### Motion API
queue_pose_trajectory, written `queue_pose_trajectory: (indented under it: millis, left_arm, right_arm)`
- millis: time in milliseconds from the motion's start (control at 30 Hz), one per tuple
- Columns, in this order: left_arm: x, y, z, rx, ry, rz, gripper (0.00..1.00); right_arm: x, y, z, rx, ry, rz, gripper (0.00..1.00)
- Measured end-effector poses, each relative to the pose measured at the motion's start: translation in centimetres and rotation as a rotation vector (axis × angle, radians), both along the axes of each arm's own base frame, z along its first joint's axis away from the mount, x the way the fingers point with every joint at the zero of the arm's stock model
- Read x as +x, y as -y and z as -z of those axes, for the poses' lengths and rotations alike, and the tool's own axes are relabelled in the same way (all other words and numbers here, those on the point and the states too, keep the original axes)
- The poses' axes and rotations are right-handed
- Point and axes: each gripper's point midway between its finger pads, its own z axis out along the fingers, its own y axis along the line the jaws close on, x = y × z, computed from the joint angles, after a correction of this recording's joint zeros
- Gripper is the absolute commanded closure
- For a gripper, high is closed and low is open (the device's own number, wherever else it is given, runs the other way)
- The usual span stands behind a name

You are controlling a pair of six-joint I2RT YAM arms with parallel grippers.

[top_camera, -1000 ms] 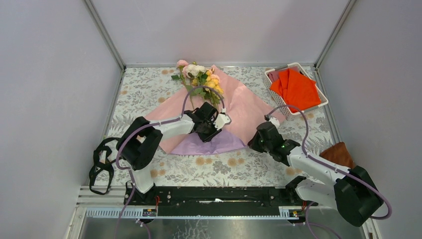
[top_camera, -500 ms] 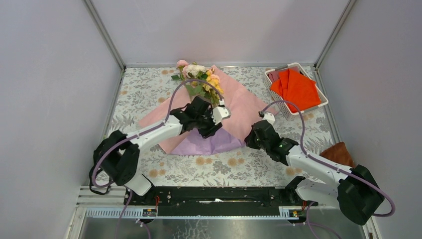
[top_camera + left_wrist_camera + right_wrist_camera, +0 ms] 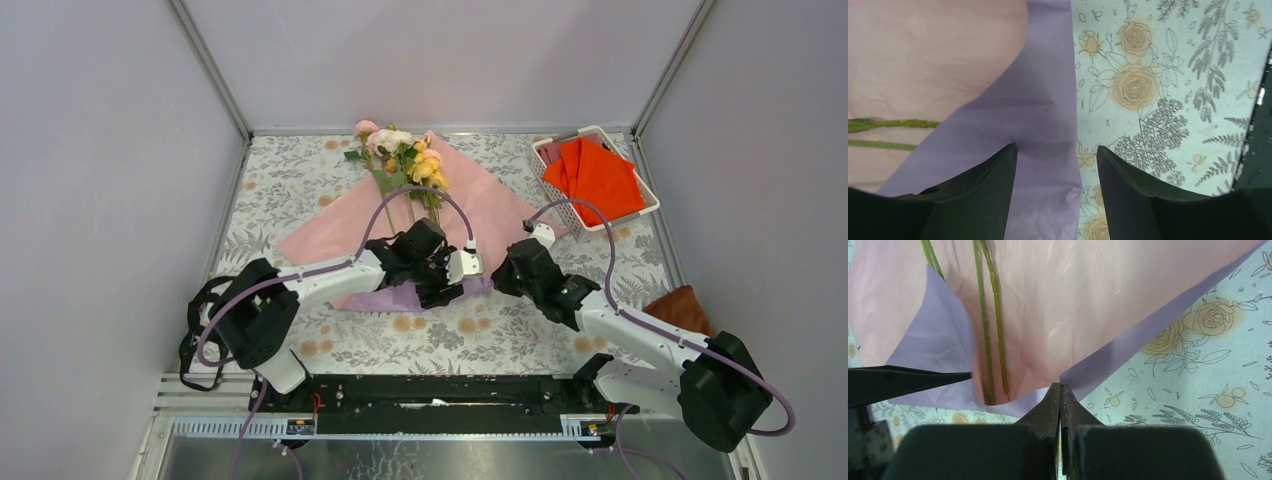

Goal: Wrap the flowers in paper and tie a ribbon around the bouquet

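A white basket (image 3: 641,205) holds an orange cloth (image 3: 598,178). The left claw (image 3: 1055,150) is open over the paper (image 3: 1043,100); the right claw (image 3: 1060,387) pinches its edge.

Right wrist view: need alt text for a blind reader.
The shut pincer pinches the near edge of the paper, which lies pink face up with its lilac underside folded over at the left. Green stems lie on the paper, and a floral tablecloth shows at the right.
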Motion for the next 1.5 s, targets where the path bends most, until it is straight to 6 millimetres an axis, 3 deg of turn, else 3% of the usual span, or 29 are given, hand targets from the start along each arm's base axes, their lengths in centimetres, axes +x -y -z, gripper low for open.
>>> queue_pose_trajectory:
  millis: [333,533,600,700,800,967,1100,1267,1500]
  left_arm:
    - [1.1,2.1,2.3,0.003,0.055,-0.002,0.32]
    - [1.4,2.1,4.8,0.044,0.019,-0.053,0.36]
    - [1.4,2.1,5.2,0.045,0.007,-0.073,0.40]
    - [1.6,2.4,5.3,0.027,0.002,-0.098,0.43]
    - [1.5,2.5,5.3,0.016,-0.004,-0.109,0.43]
    - [1.5,2.7,5.4,-0.001,-0.010,-0.118,0.43]
    - [1.5,2.8,5.4,-0.008,-0.011,-0.121,0.42]
    - [1.4,2.8,5.4,-0.013,-0.014,-0.118,0.41]
    - [1.2,2.9,5.4,-0.017,-0.023,-0.109,0.41]
  right_arm:
    - [0.0,-0.1,-0.6,0.057,-0.007,0.050,1.00]
    - [0.0,-0.2,-1.5,0.107,0.005,0.077,1.00]
    - [-0.2,-0.1,-1.4,0.126,0.008,0.090,0.92]
    - [-0.7,0.3,-0.6,0.141,-0.006,0.114,0.67]
    - [-1.1,0.6,0.1,0.143,-0.030,0.132,0.50]
    - [-1.4,0.2,0.2,0.191,-0.058,0.149,0.35]
    - [-3.0,-0.7,1.9,0.253,-0.127,0.161,0.22]
    - [-4.5,-1.2,4.4,0.289,-0.208,0.194,0.18]
    - [-2.7,-1.7,5.1,0.282,-0.177,0.238,0.18]
